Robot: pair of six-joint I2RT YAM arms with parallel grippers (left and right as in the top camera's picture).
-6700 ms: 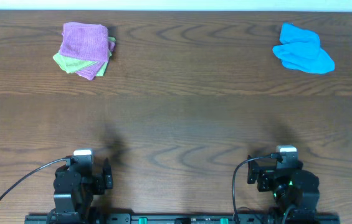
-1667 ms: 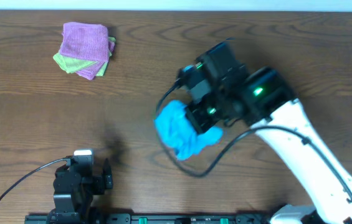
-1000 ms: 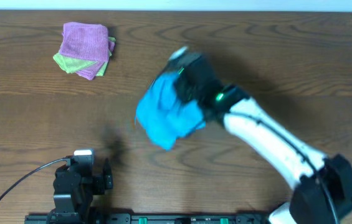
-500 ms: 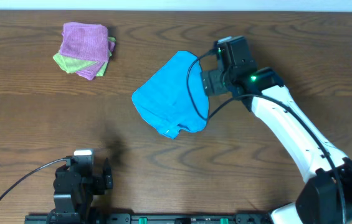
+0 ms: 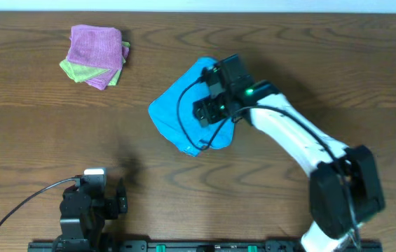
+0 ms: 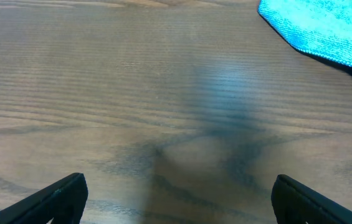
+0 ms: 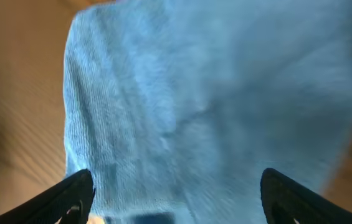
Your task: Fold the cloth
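Note:
The blue cloth point(image 5: 178, 112) lies spread and rumpled on the table's middle. It fills the right wrist view point(image 7: 213, 106), and its near edge shows at the top right of the left wrist view point(image 6: 325, 28). My right gripper point(image 5: 208, 112) hovers over the cloth's right part, fingers wide open and empty point(image 7: 176, 199). My left gripper point(image 5: 106, 199) rests at the front left, open point(image 6: 176, 199), with bare wood between its fingers.
A folded stack of purple and green cloths point(image 5: 97, 56) sits at the back left. The wooden table point(image 5: 43, 140) runs to its far edge at the top of the overhead view.
The right arm carried the blue cloth from the back right to the middle, spread it out and let it go. It has now shifted left over the cloth. The left arm stayed still.

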